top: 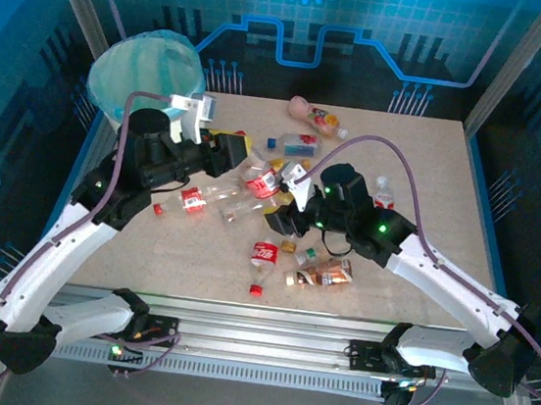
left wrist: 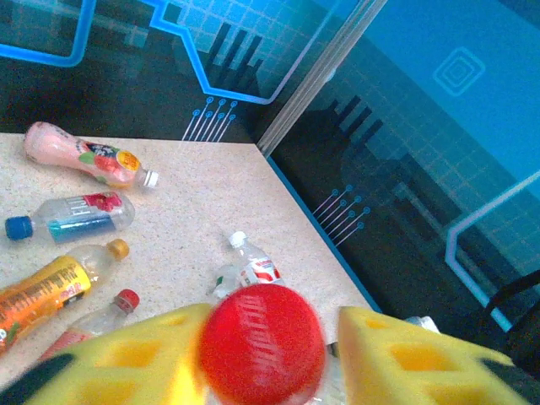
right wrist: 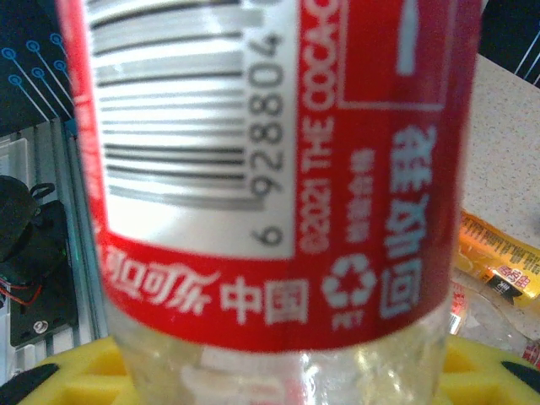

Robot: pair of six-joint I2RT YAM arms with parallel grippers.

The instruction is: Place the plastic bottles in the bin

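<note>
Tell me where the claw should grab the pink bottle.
Probably across the middle of the pink bottle, coming down from above. It lies flat on its side on the table, with bare tabletop along both long sides.

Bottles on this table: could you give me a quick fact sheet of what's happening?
left end effector: closing on the red cap of the bottle the right one holds
right end effector: closed on a cola bottle
bin: far left corner, blue liner
loose on the table: pink bottle, blue-capped bottle, several more
task status: many bottles not yet binned
</note>
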